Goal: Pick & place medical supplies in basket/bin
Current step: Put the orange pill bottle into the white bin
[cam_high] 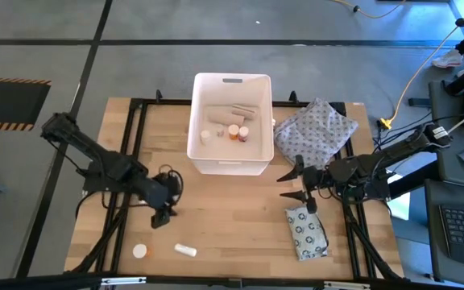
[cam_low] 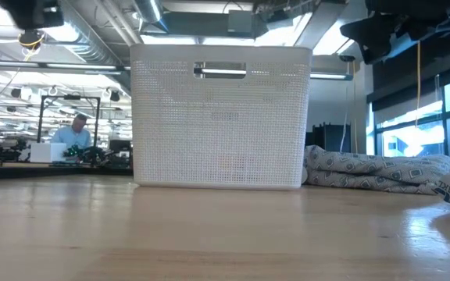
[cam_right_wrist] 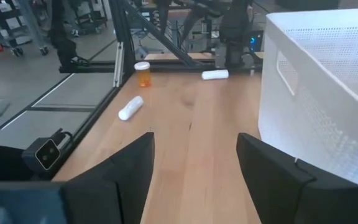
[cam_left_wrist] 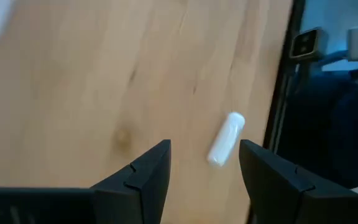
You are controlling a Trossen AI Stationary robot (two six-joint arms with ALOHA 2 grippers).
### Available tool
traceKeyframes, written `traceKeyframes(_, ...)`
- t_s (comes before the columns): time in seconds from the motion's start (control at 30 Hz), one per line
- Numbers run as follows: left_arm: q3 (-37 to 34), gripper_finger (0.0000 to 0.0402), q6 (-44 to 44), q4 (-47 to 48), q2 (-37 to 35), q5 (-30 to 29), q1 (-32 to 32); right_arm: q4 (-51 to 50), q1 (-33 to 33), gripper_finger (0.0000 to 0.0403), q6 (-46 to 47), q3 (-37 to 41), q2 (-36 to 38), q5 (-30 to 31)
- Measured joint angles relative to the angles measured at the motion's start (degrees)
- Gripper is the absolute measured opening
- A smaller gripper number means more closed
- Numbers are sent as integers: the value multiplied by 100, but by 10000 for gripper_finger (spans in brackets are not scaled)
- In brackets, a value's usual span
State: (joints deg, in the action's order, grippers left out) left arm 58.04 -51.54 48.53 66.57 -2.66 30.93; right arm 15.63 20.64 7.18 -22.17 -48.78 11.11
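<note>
High view: the left gripper (cam_high: 165,211) hangs open over bare table (cam_high: 232,217), empty; a white vial (cam_high: 185,250) lies at its 5 o'clock near the front edge, long axis 3 to 9, and a white-capped orange bottle (cam_high: 139,251) sits farther toward 7. The right gripper (cam_high: 296,184) stands wide and empty, the grey ring-printed packet (cam_high: 307,233) at its 6 o'clock, the white bin (cam_high: 229,122) at 10 (rolls and bottles inside). Low view: bin wall with handle slot. Left wrist view: the vial lies ahead of the parted fingers (cam_left_wrist: 143,175), tilted 1 to 7. No label is legible
</note>
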Motion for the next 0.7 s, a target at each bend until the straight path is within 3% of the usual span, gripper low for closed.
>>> traceKeyframes(0.23,0,182,-1163,-181,741,102,326,59,0,230,-2,-2,-240,0)
traceKeyframes(0.7,0,182,-606,-245,1127,71,52,135,0,230,-13,-2,-378,0)
